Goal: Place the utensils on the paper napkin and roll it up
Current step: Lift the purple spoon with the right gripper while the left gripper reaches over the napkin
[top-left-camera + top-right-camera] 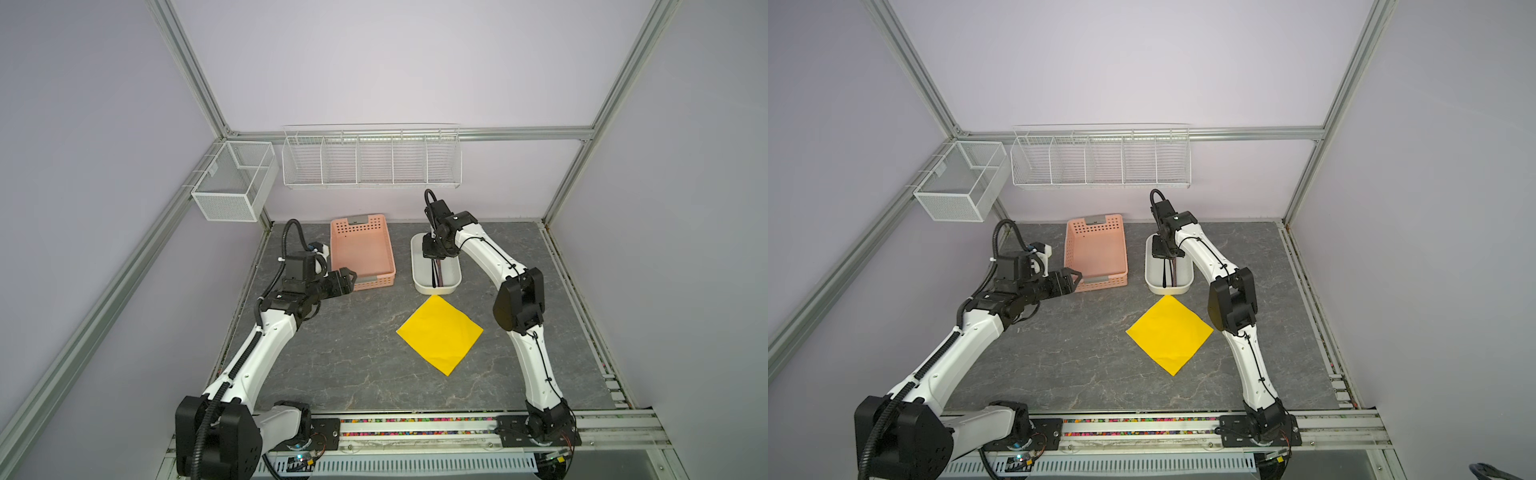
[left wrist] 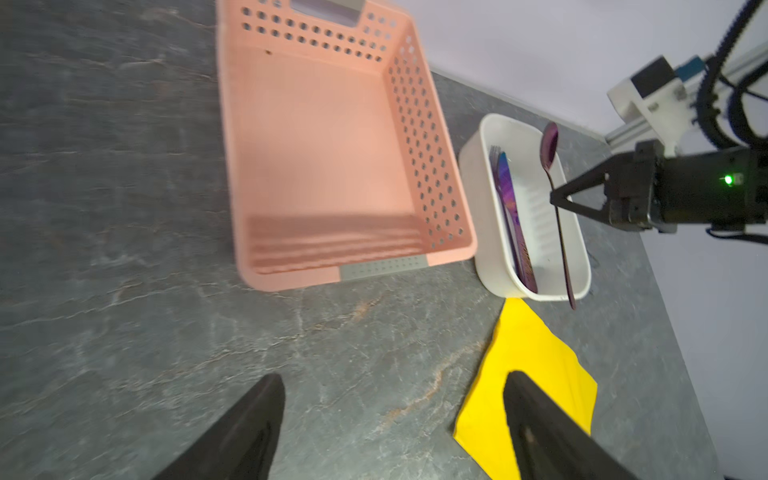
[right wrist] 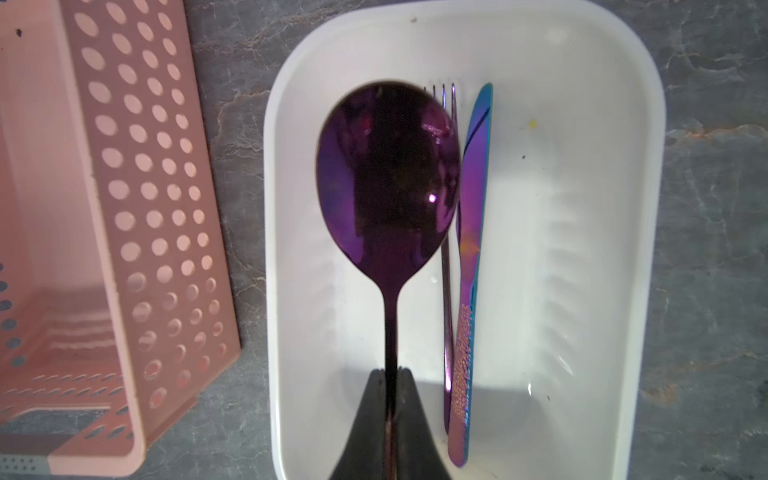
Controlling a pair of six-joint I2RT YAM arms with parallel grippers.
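Grey tabletop (image 1: 353, 353); yellow napkin (image 1: 439, 334) flat; right pincer (image 3: 390, 376) clamps purple spoon (image 3: 388, 183); left pincer (image 2: 394, 377) spread.

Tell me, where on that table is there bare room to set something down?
The widest bare table lies between the left arm, the basket and the napkin; the napkin itself carries nothing. A narrow strip runs between basket and tub. It is crowded at the tub, where the right gripper holds the spoon above fork and knife.
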